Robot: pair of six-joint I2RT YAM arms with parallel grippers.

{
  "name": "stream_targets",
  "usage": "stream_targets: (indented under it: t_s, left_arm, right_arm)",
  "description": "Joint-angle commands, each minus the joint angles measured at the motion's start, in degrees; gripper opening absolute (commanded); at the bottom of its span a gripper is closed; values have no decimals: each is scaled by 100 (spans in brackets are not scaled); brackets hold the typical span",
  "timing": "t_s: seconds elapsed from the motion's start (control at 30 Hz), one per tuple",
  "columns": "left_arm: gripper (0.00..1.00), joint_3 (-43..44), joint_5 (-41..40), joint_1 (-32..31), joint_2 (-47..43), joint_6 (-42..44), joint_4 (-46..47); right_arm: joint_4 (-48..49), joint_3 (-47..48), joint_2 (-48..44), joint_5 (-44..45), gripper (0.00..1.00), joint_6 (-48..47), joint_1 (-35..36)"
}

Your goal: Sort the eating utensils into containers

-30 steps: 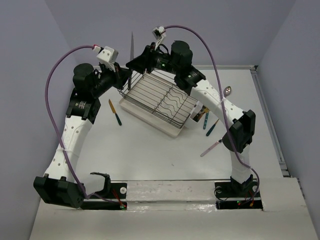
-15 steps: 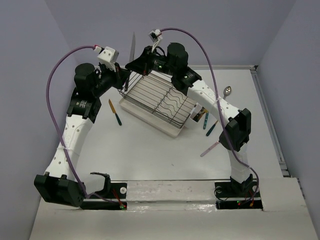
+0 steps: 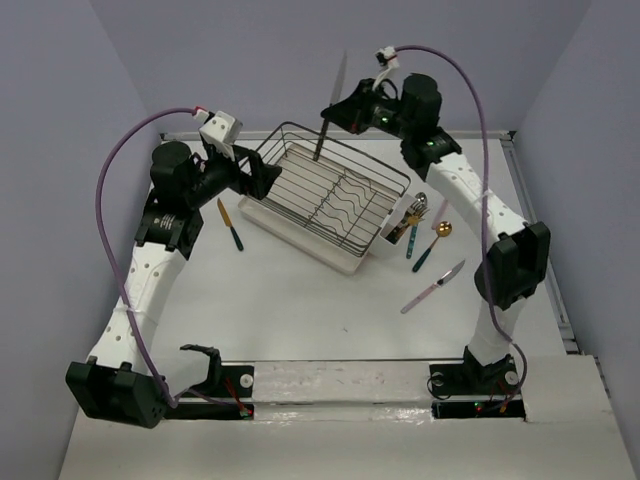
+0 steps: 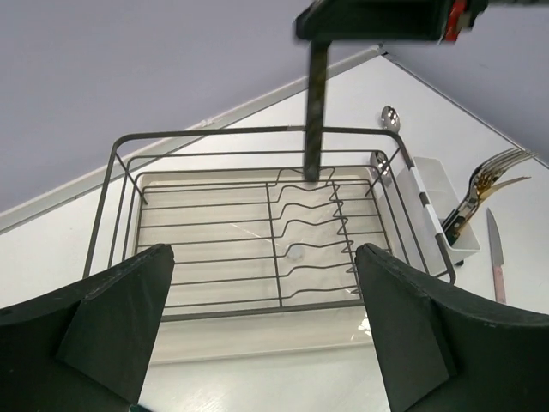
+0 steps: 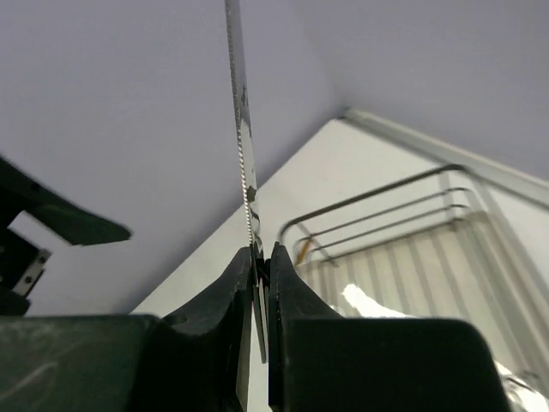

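The left pincer gapes wide at the left corner of the wire rack, near a teal-handled knife lying on the counter. Over the rack's far side, the right pincer is clamped on a dark-handled knife held upright, blade up. At the rack's right end, the white cutlery holder carries a fork and other utensils, heads up, with a pink knife loose nearby.

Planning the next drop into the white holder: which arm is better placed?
Right. The right jaws are shut on the knife, upright above the rack, and the white holder sits on that side. The left jaws stand open, empty.
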Motion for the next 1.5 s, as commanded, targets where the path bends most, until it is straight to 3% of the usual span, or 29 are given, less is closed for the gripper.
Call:
stream_targets:
  t_s: [0.0, 0.2, 0.37, 0.63, 0.77, 1.33, 1.47]
  left_arm:
    - [99, -201, -10, -2, -312, 22, 353]
    - [99, -465, -99, 24, -408, -5, 459]
    - [99, -510, -107, 42, -409, -5, 477]
    - [99, -571, -125, 50, -417, -5, 503]
    - [99, -571, -90, 50, -400, -22, 503]
    - [99, -668, -151, 68, -356, -31, 574]
    - [99, -686, -151, 59, -356, -22, 591]
  right_arm:
    - [396, -702, -1307, 186, 0, -284, -954]
    - [405, -2589, -2529, 195, 0, -609, -2289]
    - [396, -3445, -3285, 432, 0, -1109, -2669]
    - [396, -4657, -3981, 748, 0, -1637, -2722]
    - [405, -4720, -4044, 846, 0, -1796, -2774]
    - [484, -5336, -4316, -735, 0, -980, -2775]
    - [878, -5546, -4395, -1202, 0, -724, -2775]
